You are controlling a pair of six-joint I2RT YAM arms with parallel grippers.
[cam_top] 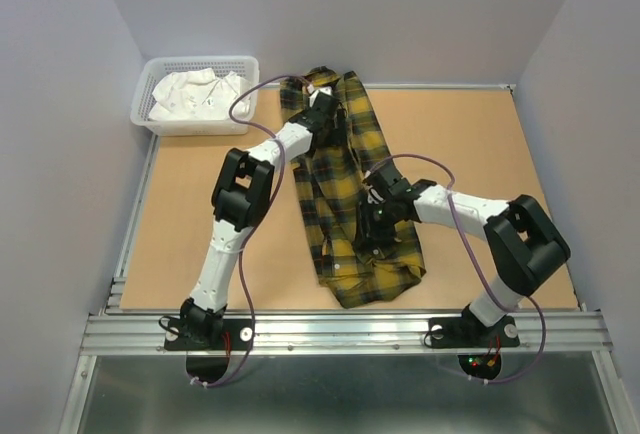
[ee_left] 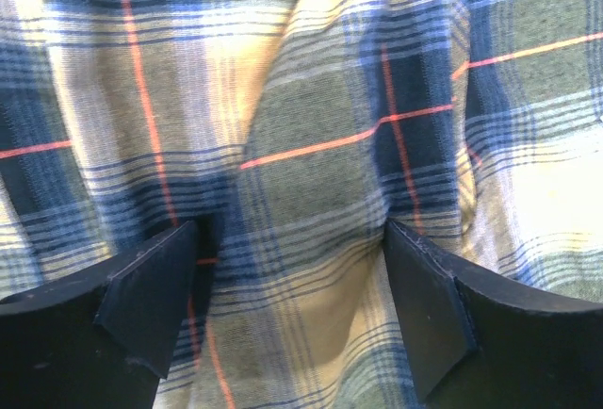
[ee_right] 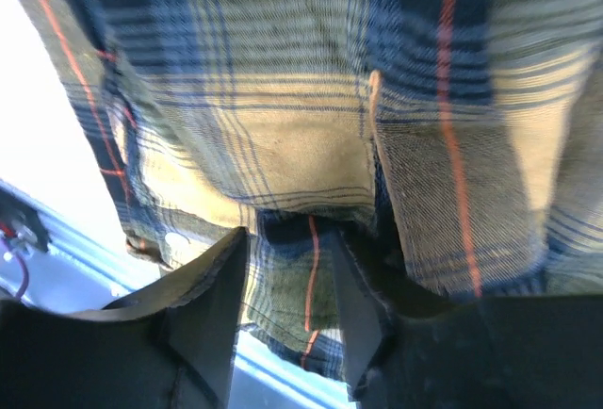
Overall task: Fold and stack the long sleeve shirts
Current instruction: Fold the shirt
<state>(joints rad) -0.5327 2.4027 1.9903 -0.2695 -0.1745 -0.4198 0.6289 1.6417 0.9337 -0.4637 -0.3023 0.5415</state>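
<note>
Table (cam_top: 190,214): tan board, walls on three sides.
Shirt (cam_top: 345,169): yellow plaid, rumpled strip from far edge to near rail, bare board either side.
Left end effector (ee_left: 292,239): fingers apart over cloth.
Right end effector (ee_right: 290,239): opening around a fold.
Basket (cam_top: 150,114): far-left corner.

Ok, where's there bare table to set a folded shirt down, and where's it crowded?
Bare table lies left of the plaid flannel shirt, between the white basket and the near rail, though the left arm overhangs part. Another patch sits far right, beyond the right arm. The middle is crowded.
</note>
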